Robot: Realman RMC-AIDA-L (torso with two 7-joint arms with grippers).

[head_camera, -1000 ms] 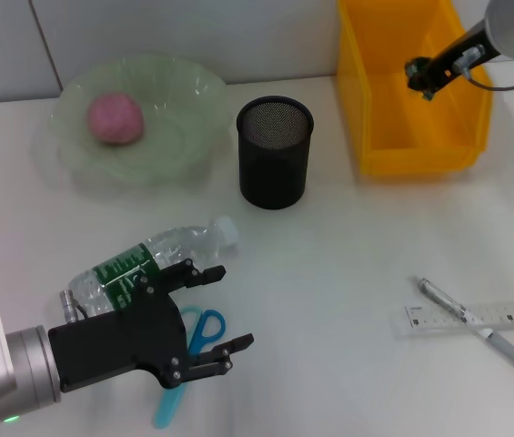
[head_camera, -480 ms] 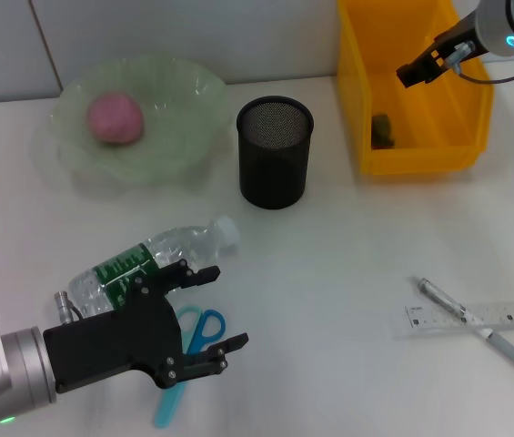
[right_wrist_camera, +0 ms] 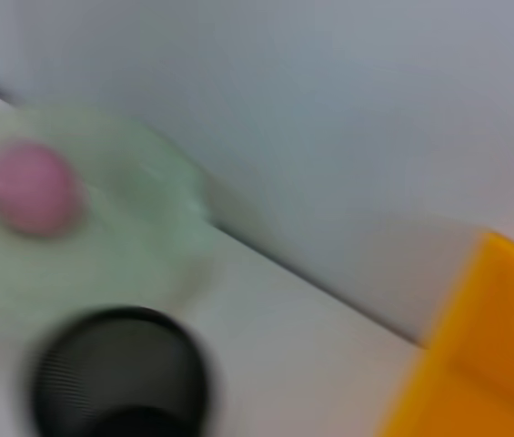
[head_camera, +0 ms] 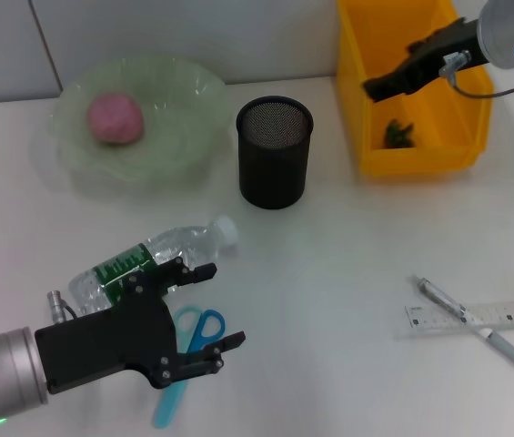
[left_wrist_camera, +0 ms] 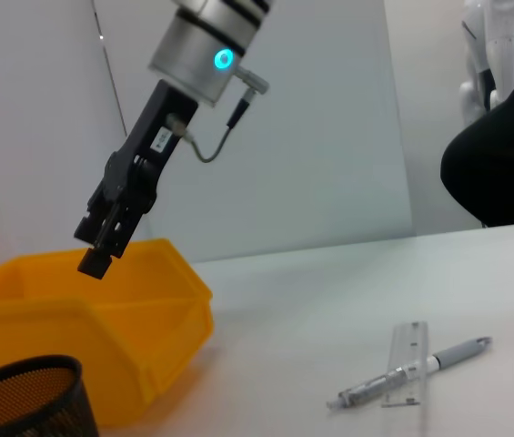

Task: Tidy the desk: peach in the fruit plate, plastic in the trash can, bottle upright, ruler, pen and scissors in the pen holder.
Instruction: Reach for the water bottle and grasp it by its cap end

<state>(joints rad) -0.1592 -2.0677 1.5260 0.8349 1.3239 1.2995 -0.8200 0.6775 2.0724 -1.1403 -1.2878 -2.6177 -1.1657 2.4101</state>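
Progress can be judged from the pen holder [head_camera: 275,153], taken as the landmark. Left of it, the peach [head_camera: 115,118] is seen resting in the fruit plate [head_camera: 184,86]. Right of it, a small dark scrap, probably the plastic [head_camera: 397,134], lies inside the yellow trash can [head_camera: 416,159]; above that can the right gripper [head_camera: 375,88] is held, and its fingers are parted. Below and left of the holder, the bottle [head_camera: 152,259] lies on its side, with the scissors [head_camera: 188,350] nearer still; the left gripper [head_camera: 211,305] hovers there, spread wide and empty. Ruler [head_camera: 475,317] and pen [head_camera: 475,326] lie crossed, well apart to the lower right. The holder appears unfilled.
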